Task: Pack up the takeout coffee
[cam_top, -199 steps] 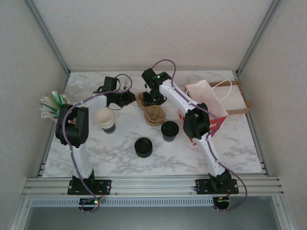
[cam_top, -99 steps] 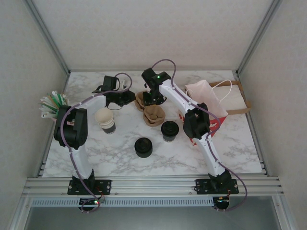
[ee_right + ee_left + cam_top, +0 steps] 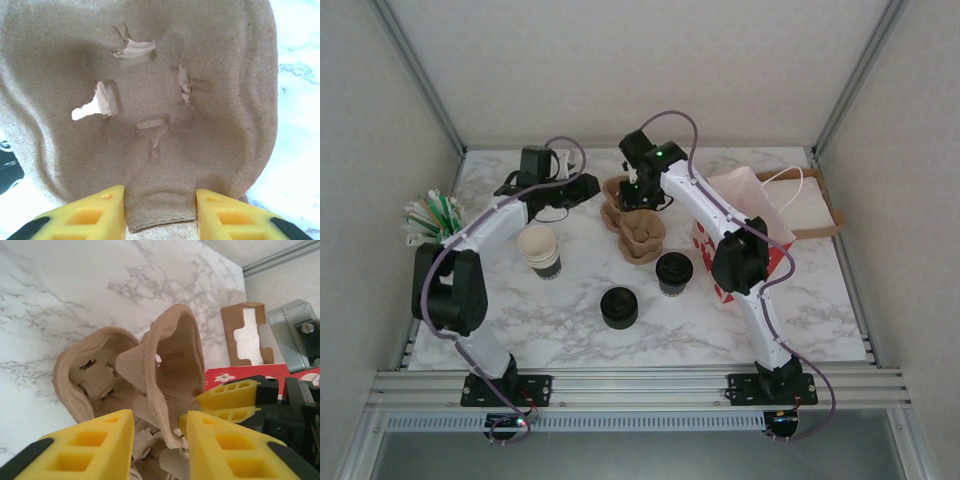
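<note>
Your left tool (image 3: 157,421) is standing with its jaws apart, straddling a thin wall of the pulp carrier (image 3: 175,350) without visibly pressing it; your right tool (image 3: 159,194) is clamping the carrier's rim tab, jaws pinched on the pulp. So one tool is bearing the carrier by a single soft edge; that is where I judge the trouble is waiting. The carrier is sitting toward the far edge of the counter (image 3: 820,320), about midway across, and looking tilted and crumpled rather than flat.

If you are closing the left tool here, you are risking folding that wall inward and crushing a well, leaving the cup nowhere to seat; if both tools are pulling apart, the pulp is likely tearing at the rim or at the slits cut in the well floor; if the right tool's pinch is slipping, the carrier is dropping.

The takeout coffee (image 3: 673,270) is standing upright near the middle of the counter, just beside the carrier's near end, lid on; a swinging or falling carrier is liable to be knocking it over and springing the lid. The paper bag (image 3: 765,205) is standing toward the far right corner, close behind the right arm, so a wide elbow sweep could be dragging it.
</note>
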